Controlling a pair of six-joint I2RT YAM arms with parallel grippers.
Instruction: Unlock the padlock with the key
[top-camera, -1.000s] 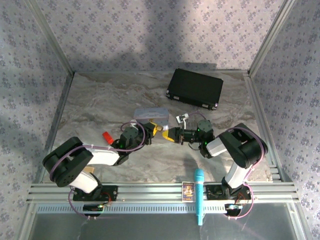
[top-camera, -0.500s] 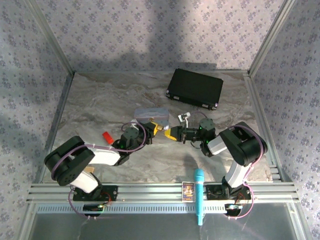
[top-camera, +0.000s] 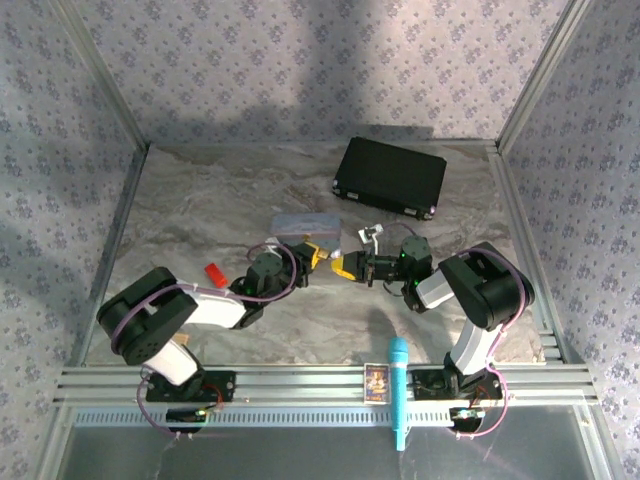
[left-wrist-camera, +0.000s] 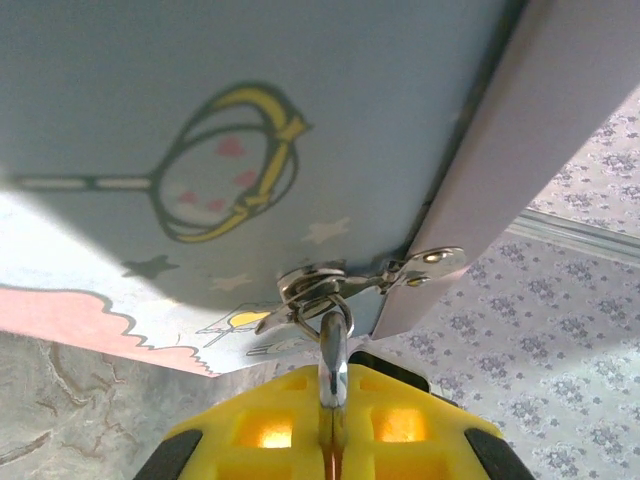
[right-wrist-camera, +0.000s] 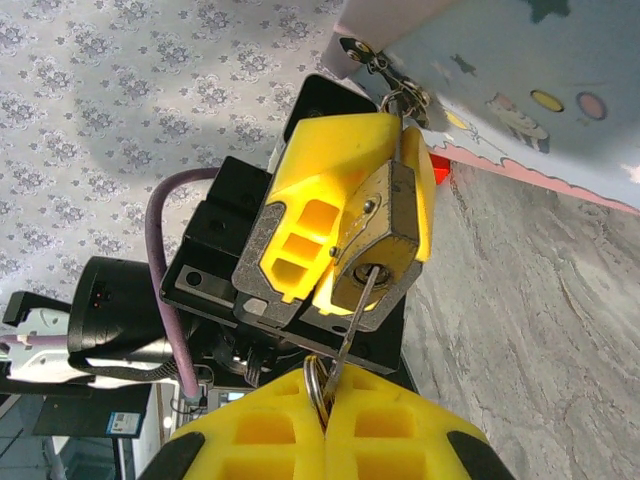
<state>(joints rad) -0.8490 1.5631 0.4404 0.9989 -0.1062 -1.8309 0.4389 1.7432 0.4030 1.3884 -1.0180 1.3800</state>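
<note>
Both arms reach in over the marble table (top-camera: 200, 200) until their yellow tips almost meet. Furthest left is the left gripper (left-wrist-camera: 331, 400), clenched on the padlock (right-wrist-camera: 385, 245) with one yellow finger on each flat side of its body. The body is a small blocky piece that looks dull grey-gold here, with a rivet on its face and a round keyhole (right-wrist-camera: 371, 272) in the end facing the right gripper.

Beyond the left fingertips, the thin silver shackle (left-wrist-camera: 333, 355) rises out of the seam between the fingers. It goes into the silver clasp (left-wrist-camera: 330, 283) on the edge of the pale blue tin (left-wrist-camera: 200, 60), which sits just past the gripper.

Right of the padlock, the key (right-wrist-camera: 352, 320) is a slim silvery blade. Its tip is in the keyhole, and a wire ring (right-wrist-camera: 316, 382) hangs at its other end. The right gripper (right-wrist-camera: 325, 415) is squeezed tight on the key's head, directly facing the left gripper with the padlock between them.

The left fingers cover most of the padlock's sides, and from the left wrist they hide the body entirely. The right fingers swallow the key's head. I cannot tell how far the blade has gone in, or whether the shackle has sprung. From overhead, lock and key are too small to pick out between the yellow tips. The tin is cut off by the frame edges in both wrist views.
</note>
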